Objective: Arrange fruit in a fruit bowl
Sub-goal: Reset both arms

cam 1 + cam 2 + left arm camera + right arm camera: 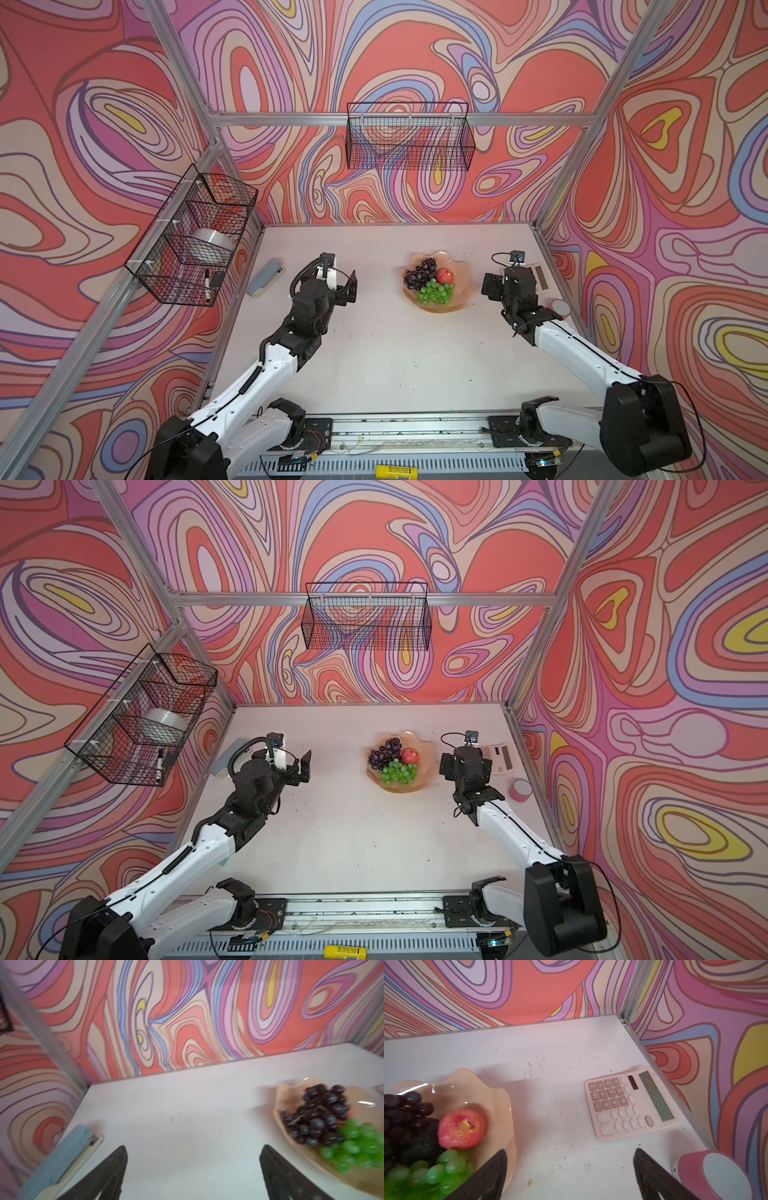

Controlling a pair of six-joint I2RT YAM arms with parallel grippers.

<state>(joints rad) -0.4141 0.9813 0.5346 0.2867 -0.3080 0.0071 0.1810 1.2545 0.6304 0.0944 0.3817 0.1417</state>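
Observation:
The peach-pink fruit bowl (pixel 461 286) (pixel 424 766) sits on the white table, right of centre. In it lie the dark purple grapes (pixel 419 272) (pixel 318 1113), a round red fruit (pixel 444 275) (pixel 462 1128) and the green grapes (pixel 435 291) (pixel 357 1147). A dark bumpy avocado (pixel 423 1142) is wedged under them in the right wrist view. My left gripper (pixel 351 286) (pixel 194 1148) hovers open to the left of the bowl, holding nothing. To the bowl's right my right gripper (pixel 492 286) (pixel 570 1150) is open and holds nothing.
A pink calculator (pixel 631 1103) (pixel 498 758) and a pink round speaker (pixel 714 1176) (pixel 520 789) lie by the right wall. A blue-grey stapler (pixel 266 277) (pixel 60 1159) lies near the left wall. Black wire baskets hang on the back wall (pixel 409 137) and left wall (pixel 195 237).

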